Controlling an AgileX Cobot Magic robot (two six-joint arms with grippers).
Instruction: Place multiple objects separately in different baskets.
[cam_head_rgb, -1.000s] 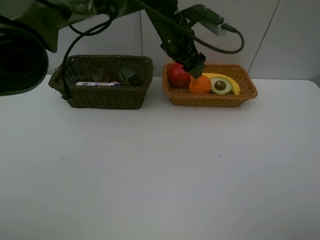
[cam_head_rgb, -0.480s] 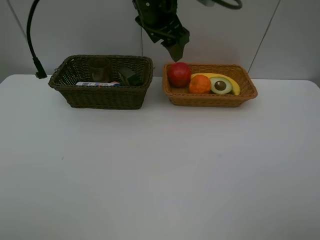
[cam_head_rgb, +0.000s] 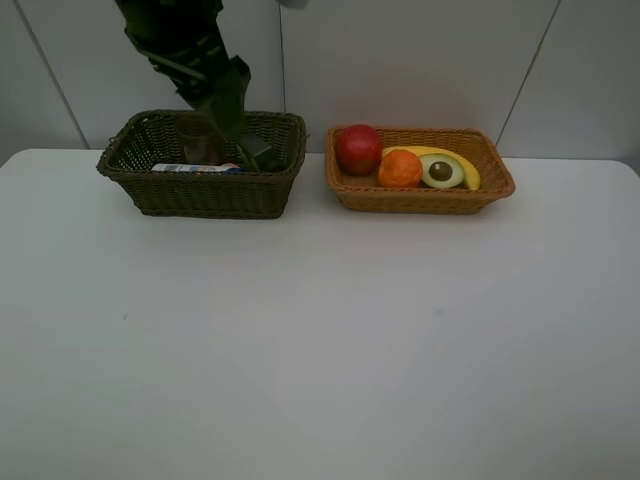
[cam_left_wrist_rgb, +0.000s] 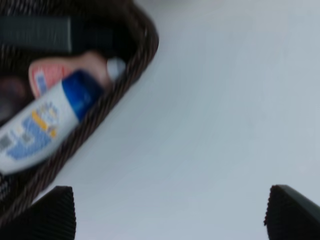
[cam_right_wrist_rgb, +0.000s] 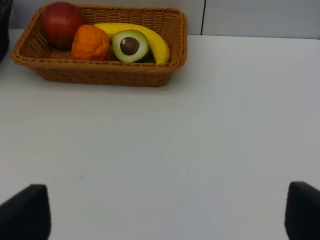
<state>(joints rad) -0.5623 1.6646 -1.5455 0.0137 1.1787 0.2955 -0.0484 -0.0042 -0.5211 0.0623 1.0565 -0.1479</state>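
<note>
The orange-tan basket (cam_head_rgb: 420, 198) holds the red apple (cam_head_rgb: 358, 148), orange (cam_head_rgb: 400, 168), avocado half (cam_head_rgb: 441, 171) and banana (cam_head_rgb: 466, 168). In the dark olive basket (cam_head_rgb: 200, 192) lie the white blue-capped bottle (cam_head_rgb: 195, 168), the cup (cam_head_rgb: 198, 138) and the dark green bottle (cam_head_rgb: 260, 152). A pink bottle (cam_left_wrist_rgb: 65, 70) lies beside the white one (cam_left_wrist_rgb: 40, 127). My left arm (cam_head_rgb: 185, 45) hangs over the dark basket's back, and its gripper (cam_left_wrist_rgb: 170, 215) is open and empty. The right gripper (cam_right_wrist_rgb: 167, 210), open and empty, faces the orange-tan basket (cam_right_wrist_rgb: 100, 77) from a distance over the table.
The white table (cam_head_rgb: 320, 340) stretches in front of both baskets. A light panelled wall (cam_head_rgb: 430, 60) stands close behind them. A narrow gap separates the two baskets.
My left arm rose from the fruit in the orange-tan basket and swung left to above the dark basket. The fruit and bottles stayed where they were.
</note>
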